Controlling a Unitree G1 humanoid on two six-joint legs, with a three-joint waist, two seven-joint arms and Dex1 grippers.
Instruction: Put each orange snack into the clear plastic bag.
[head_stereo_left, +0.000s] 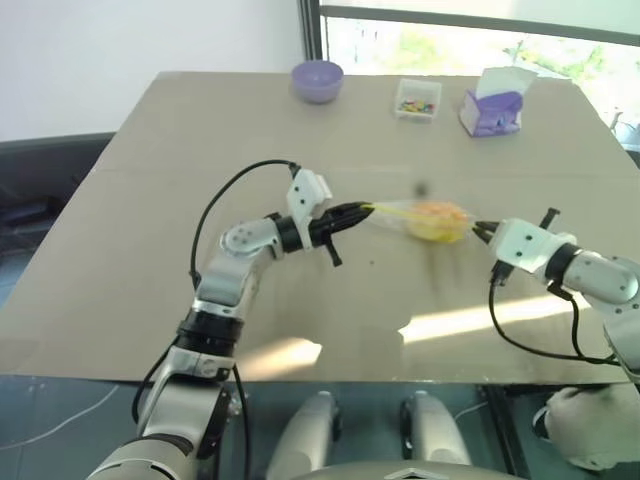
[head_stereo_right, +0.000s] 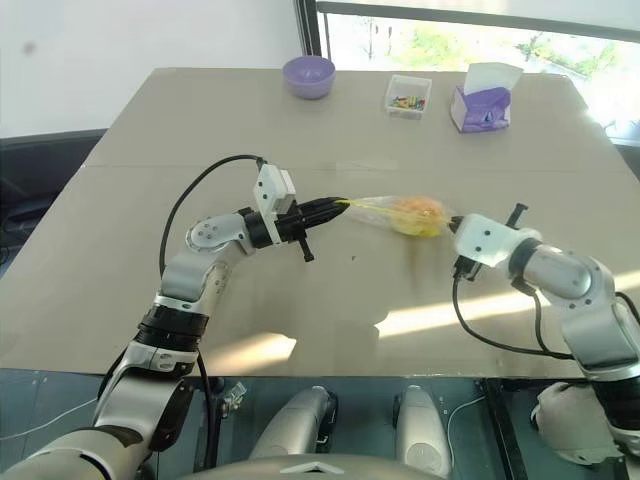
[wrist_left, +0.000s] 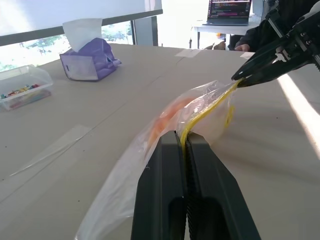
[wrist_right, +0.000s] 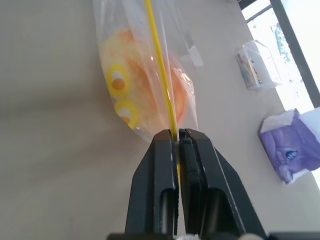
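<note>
No readable text, brand or number anywhere. Clear plastic bag (wrist_right: 150, 85): yellow ring-shaped print marks only, no letters. Purple tissue box (wrist_right: 292, 150): small blue logo on one side, white label patch on another face, both illegible. Laptop screen (wrist_left: 229, 10) in background: lines of coloured text, too small to read. Small clear box (head_stereo_left: 417, 100): colourful bits inside, no label legible.

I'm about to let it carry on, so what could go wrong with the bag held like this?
Both pincers, left and right, pinch only the yellow seal strip of the clear plastic bag, stretched between them above the table. Pulling further apart might tear the strip or slip it free. If either lets go, the orange snack inside could swing down and spill out.
</note>
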